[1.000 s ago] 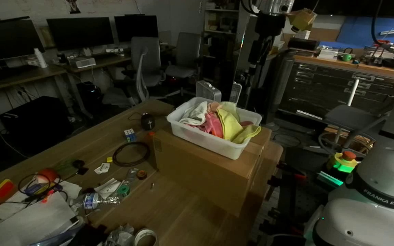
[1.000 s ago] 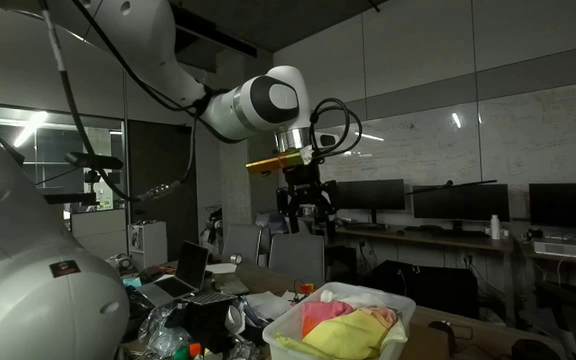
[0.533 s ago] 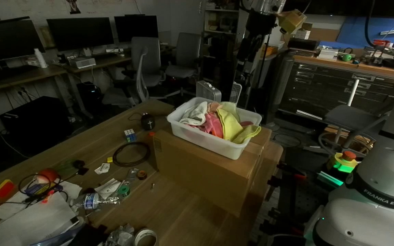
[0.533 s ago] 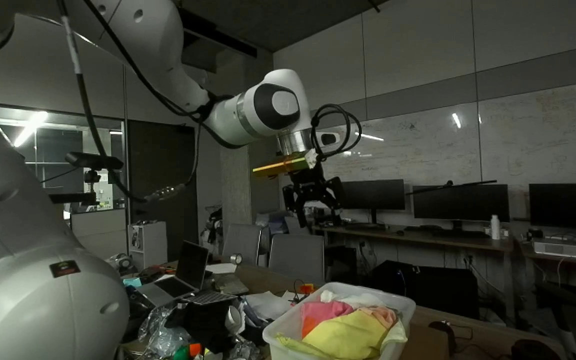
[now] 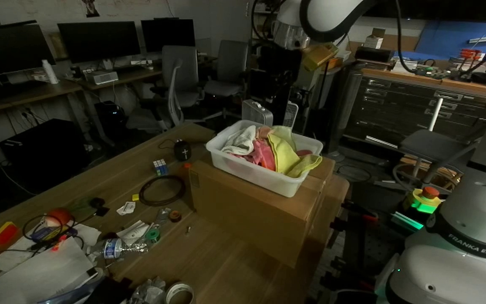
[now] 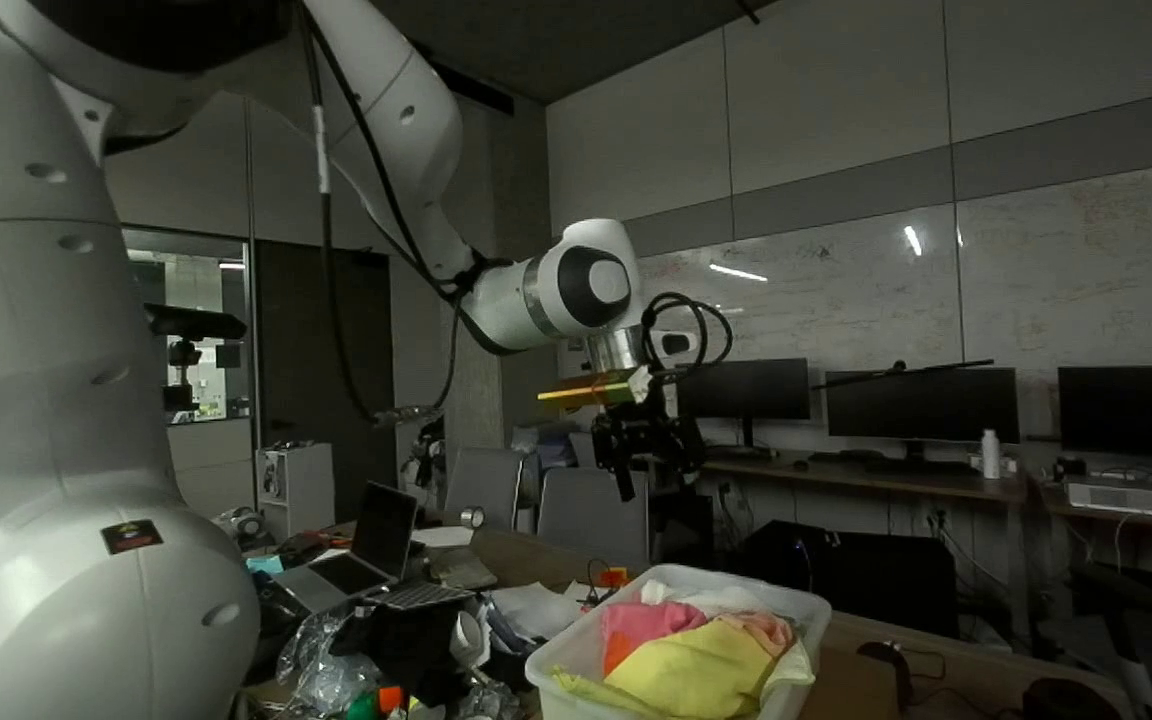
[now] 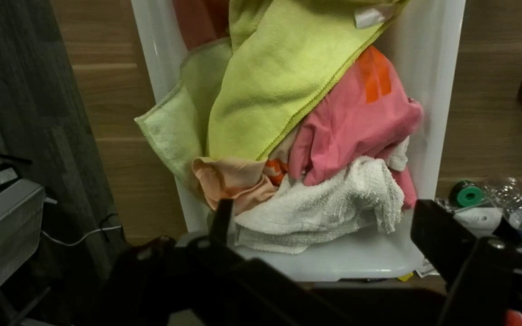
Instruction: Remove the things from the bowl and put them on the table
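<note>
The cloths are sitting in the tub, kinda bunched up, and the tub's on top of a box on the table. Wrist view gives the best look: a yellow cloth stretched over the top, a pink cloth with orange stripes right up against it, a white cloth crumpled at the end closest to the hand, and a peach cloth between the white one and a pale green cloth. A corner of that green one pokes out over the rim.

The hand has its fingers spread wide, and in both exterior views it hangs in the air higher than the tub, well apart from the cloths.

The table's pretty messy tbh. In an exterior view there's a puzzle cube, a bottle lying on its side and some paper, and in an exterior view a laptop is on it as well. Monitors line up in the background, plus an e-stop glows green near the arm.
</note>
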Motion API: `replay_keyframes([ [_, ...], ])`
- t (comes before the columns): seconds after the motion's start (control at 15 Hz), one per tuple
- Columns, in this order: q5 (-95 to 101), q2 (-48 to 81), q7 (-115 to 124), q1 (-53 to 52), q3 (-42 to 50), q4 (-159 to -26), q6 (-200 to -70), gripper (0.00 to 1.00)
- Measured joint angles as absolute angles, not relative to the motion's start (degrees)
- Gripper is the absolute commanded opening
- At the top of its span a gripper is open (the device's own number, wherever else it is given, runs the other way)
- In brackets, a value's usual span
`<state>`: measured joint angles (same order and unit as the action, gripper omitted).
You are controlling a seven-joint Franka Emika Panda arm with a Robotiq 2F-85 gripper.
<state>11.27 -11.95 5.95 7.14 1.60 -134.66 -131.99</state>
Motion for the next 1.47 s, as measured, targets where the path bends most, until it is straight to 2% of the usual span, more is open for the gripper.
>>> replay_keyframes([
  [0.53,10.69,0.48,6.98,7.14,3.68,-129.91,-131.81,1.0],
  [1.47,-0.47,11.79,5.5,7.31,6.39,-124.62,-128.2,1.0],
])
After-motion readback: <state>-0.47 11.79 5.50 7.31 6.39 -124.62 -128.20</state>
